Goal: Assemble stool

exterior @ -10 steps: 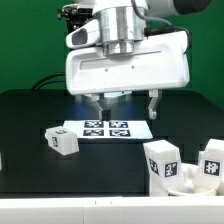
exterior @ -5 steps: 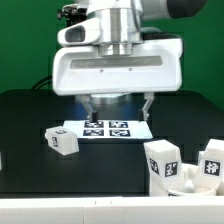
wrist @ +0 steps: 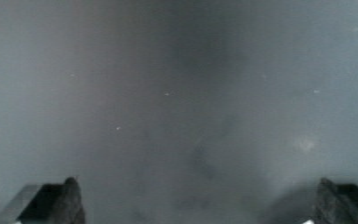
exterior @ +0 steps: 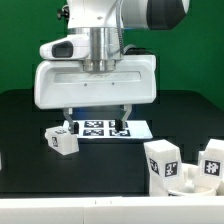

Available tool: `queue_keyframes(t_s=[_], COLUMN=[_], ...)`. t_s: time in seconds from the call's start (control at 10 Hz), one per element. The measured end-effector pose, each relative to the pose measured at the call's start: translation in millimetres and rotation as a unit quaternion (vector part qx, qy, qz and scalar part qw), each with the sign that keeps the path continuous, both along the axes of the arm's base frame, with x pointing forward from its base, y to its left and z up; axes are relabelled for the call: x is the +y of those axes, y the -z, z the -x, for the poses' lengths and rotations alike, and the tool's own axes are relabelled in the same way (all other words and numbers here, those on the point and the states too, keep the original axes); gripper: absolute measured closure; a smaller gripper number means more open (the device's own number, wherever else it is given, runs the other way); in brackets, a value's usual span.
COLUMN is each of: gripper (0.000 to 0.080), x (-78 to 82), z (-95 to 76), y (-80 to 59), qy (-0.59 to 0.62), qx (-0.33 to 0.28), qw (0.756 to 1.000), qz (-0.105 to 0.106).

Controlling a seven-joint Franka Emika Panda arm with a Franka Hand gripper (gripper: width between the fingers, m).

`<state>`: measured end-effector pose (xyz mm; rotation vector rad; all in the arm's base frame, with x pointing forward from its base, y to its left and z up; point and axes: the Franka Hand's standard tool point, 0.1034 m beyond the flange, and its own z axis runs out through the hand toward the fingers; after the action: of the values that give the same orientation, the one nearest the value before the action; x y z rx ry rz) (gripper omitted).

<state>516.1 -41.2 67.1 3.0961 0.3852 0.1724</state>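
My gripper (exterior: 96, 118) hangs open over the black table, its two dark fingers (exterior: 68, 120) spread wide with nothing between them. It is above bare table in front of the marker board (exterior: 105, 128). A white stool leg (exterior: 62, 141) with a marker tag lies on the table just below the finger toward the exterior view's left, apart from it. Two more tagged white legs (exterior: 162, 164) (exterior: 212, 165) stand at the lower right. The wrist view shows only a blurred grey surface between the gripper (wrist: 197, 205) fingertips (wrist: 51, 200).
More white plastic (exterior: 189, 181) shows low between the two right-hand legs, cut off by the frame. A small white piece (exterior: 1, 160) sits at the exterior view's left edge. A green wall stands behind the table.
The gripper has moved toward the exterior view's left and lower, from in front of the marker board's middle to near the lying leg. Its jaws stay open.
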Motion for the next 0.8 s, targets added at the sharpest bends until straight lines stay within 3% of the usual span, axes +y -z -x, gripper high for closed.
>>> queue_keyframes(t_s=[0.2, 0.4, 0.5, 0.8], gripper=[0.0151, 0.0151, 0.0151, 0.0151], x=[1.7, -4.7, -5.8, -0.7], z=[3.1, 25.0, 36.0, 42.9], y=[2.1, 14.5, 16.7, 19.4], qy=[0.007, 0.018, 0.041, 0.072], qx=[0.014, 0.101, 0.184, 0.274], qw=[1.000, 0.995, 0.982, 0.958], qz=[-0.004, -0.009, 0.008, 0.028])
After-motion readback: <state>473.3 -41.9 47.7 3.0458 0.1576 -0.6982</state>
